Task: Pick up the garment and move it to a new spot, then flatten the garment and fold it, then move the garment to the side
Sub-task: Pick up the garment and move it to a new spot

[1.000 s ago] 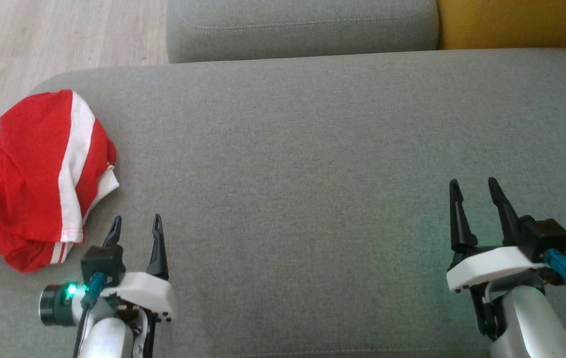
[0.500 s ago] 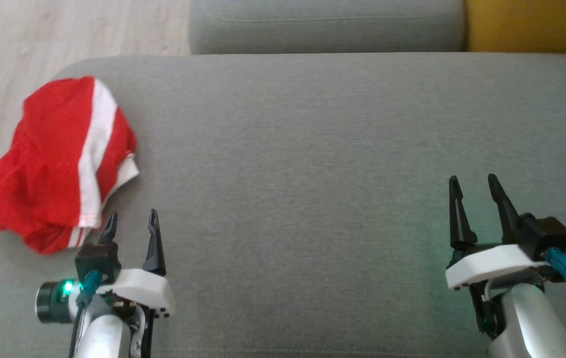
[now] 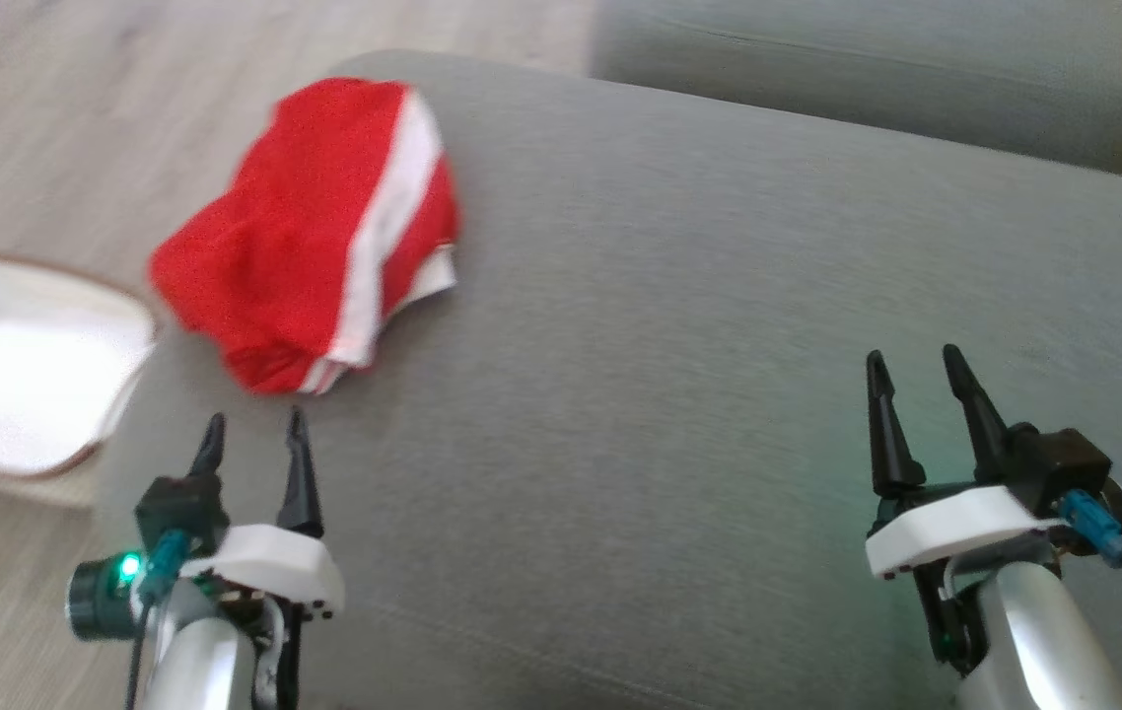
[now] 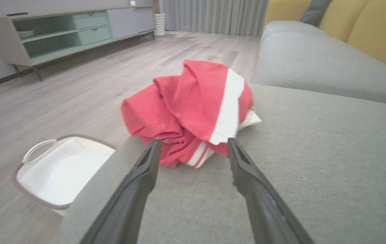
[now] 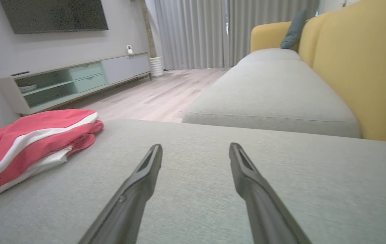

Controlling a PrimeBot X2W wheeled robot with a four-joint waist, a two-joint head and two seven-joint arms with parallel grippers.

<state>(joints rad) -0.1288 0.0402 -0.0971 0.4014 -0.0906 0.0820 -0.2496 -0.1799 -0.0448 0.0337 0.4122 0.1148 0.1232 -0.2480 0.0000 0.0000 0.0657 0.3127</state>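
Grey sofa seat, white basket on the floor off its left end; red white-striped garment bunched there, just ahead of left gripper, jaws spread, empty; right gripper well apart, likewise spread. Likely light, soft, floppy: pinch a raised top fold

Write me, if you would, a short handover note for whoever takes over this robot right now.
Left gripper: open, empty, pointing at the garment, just short of it.
Right gripper: open, empty, above bare sofa seat, well off to the right.
Garment: red with white stripes, bunched at the seat's left end; a white basket sits on the floor beside that end.
Done: nothing yet, it seems.
Left: pick up, move, flatten, fold, set aside.
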